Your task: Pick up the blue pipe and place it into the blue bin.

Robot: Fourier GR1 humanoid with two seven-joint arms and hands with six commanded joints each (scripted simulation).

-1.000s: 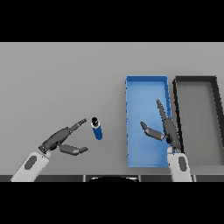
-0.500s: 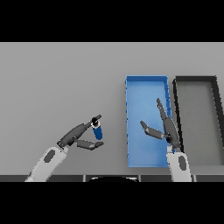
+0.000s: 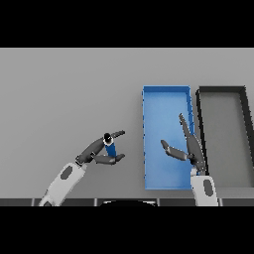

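A short blue pipe (image 3: 110,147) with a dark top end stands on the grey table, left of the blue bin (image 3: 165,95). My left hand (image 3: 93,151) reaches it from the lower left, with fingers behind the pipe and thumb in front, closing around it. My right hand (image 3: 191,149) hovers open over the bin's near right part, fingers straight and thumb spread to the left.
A dark grey bin (image 3: 222,90) stands right beside the blue bin, at the table's right. Bare grey table (image 3: 69,94) stretches to the left and far side of the pipe.
My left hand has moved right and reached the pipe, its fingers and thumb now on either side of it. The right hand has hardly moved.
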